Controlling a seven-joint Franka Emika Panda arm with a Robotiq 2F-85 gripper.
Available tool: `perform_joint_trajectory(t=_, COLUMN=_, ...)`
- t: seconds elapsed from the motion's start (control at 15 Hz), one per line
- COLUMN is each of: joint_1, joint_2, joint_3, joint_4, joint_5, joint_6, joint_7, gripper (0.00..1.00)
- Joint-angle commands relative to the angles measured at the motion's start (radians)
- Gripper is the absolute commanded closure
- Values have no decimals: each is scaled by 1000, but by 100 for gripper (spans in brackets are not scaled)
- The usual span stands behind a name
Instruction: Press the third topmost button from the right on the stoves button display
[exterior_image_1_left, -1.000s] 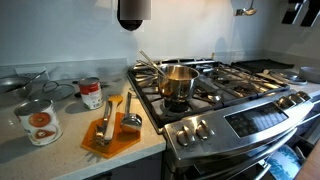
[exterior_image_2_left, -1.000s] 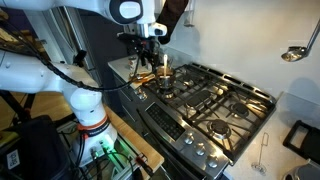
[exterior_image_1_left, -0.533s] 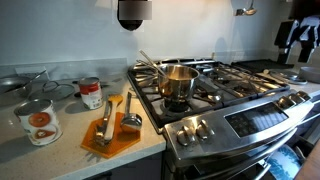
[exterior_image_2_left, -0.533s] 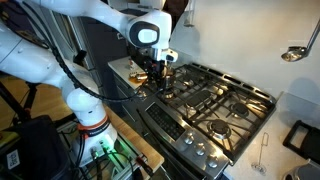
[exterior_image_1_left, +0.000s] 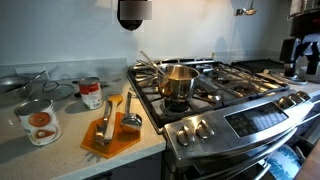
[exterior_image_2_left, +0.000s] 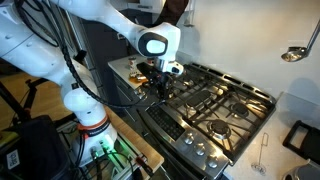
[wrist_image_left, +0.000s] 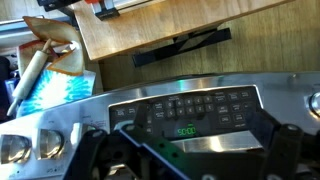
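The gripper (wrist_image_left: 185, 152) fills the bottom edge of the wrist view. Its two black fingers (wrist_image_left: 98, 150) are spread wide with nothing between them, framing the display (wrist_image_left: 190, 115) as if to line it up. That display, the task's target, sits in the lower middle of the frame. It is a flat, glossy black strip set in the brushed-steel stove front (wrist_image_left: 120, 95), with green digits and rows of small pale touch pads. The top row (wrist_image_left: 205, 97) runs along its upper edge. The third pad from the right should lie right of centre, though the pads are too small to tell apart for certain. Round metal knobs (wrist_image_left: 30, 148) sit at lower left. Spread like this, the fingers suit looking rather than poking; I would guess one tip must come down alone. Farther back, in an exterior view, a shiny steel pot (exterior_image_1_left: 178, 82) rests on black grates (exterior_image_1_left: 225, 80) at mid-frame.
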Motion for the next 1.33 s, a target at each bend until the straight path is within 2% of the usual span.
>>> perform_joint_trajectory(t=0.0, joint_1=-4, joint_2=-3, joint_3=7, joint_4=1, joint_5=2, joint_6=-2, joint_7=-2, gripper=0)
perform_joint_trajectory(t=0.27, joint_1=-10, joint_2=79, joint_3=26, joint_4=1, joint_5=-48, joint_6=35, joint_7=24, gripper=0)
perform_joint_trajectory(t=0.53, joint_1=-23, joint_2=201, joint_3=6, joint_4=0, joint_5=-97, joint_6=92, joint_7=22, gripper=0)
perform_joint_trajectory(t=0.6, joint_1=-26, joint_2=233, joint_3=-6, joint_4=6, joint_5=-92, joint_6=108, joint_7=6, gripper=25)
perform_joint_trajectory(t=0.67, joint_1=-31, joint_2=266, joint_3=-12, joint_4=9, joint_5=-96, joint_6=128, joint_7=6, gripper=27)
perform_joint_trajectory(t=0.73, joint_1=-34, joint_2=294, joint_3=-19, joint_4=11, joint_5=-97, joint_6=145, joint_7=-1, gripper=34)
perform_joint_trajectory(t=1.27, joint_1=-37, joint_2=496, joint_3=-46, joint_4=47, joint_5=-69, joint_6=292, joint_7=-18, gripper=96)
